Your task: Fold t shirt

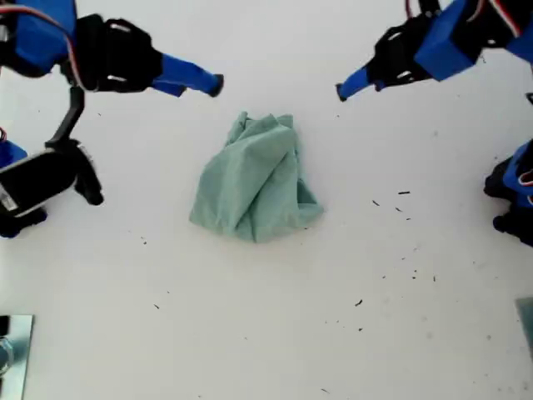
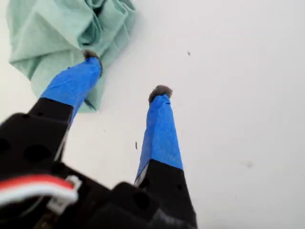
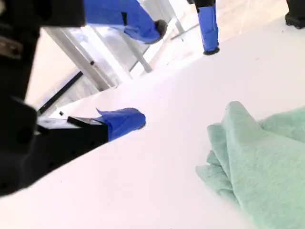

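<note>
The pale green t shirt [image 1: 254, 179] lies crumpled in a heap at the middle of the white table, no sleeve spread out. In the first wrist view, my first gripper [image 2: 126, 72] is open above bare table just beside the t shirt [image 2: 52, 33] and holds nothing. The exterior view shows that gripper [image 1: 341, 90] at the top right. My second gripper [image 1: 215, 83] reaches in from the exterior view's top left. In its own wrist view it [image 3: 150, 74] is open and empty, with the t shirt [image 3: 267, 162] a short way off. Both grippers hang clear of the cloth.
A black device on a stalk [image 1: 42, 179] stands at the exterior view's left edge. A metal part [image 1: 12, 346] sits at its bottom left corner. Blue and black arm parts [image 1: 515, 196] are at its right edge. Small dark specks [image 1: 400, 204] dot the table.
</note>
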Motion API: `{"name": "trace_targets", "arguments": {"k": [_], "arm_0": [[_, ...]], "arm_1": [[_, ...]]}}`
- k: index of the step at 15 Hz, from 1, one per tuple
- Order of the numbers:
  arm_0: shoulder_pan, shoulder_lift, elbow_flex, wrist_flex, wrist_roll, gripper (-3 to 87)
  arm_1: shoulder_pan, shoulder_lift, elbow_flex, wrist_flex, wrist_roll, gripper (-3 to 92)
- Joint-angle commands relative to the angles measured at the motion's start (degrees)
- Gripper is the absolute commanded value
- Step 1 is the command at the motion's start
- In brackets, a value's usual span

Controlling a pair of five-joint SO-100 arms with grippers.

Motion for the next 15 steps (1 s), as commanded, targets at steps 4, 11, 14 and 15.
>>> {"name": "trace_targets", "arguments": {"k": [4,11,14,15], "arm_0": [[9.76,46.93,52.65,-16.08,-12.57,19.5],[24.35,81.83,87.98,-10.63,-26.89,17.0],[36.21,81.83,88.07,-10.72,-22.85,16.7],[39.29,81.83,88.07,-10.72,-22.85,16.7]], "arm_1": [[-0.44,45.26,41.66,-2.11,7.47,23.8],[-14.68,76.20,79.80,-5.80,25.93,18.3],[-13.89,76.20,79.01,-4.22,-2.11,17.7],[-14.24,76.11,79.01,-4.13,-2.81,15.7]]}}
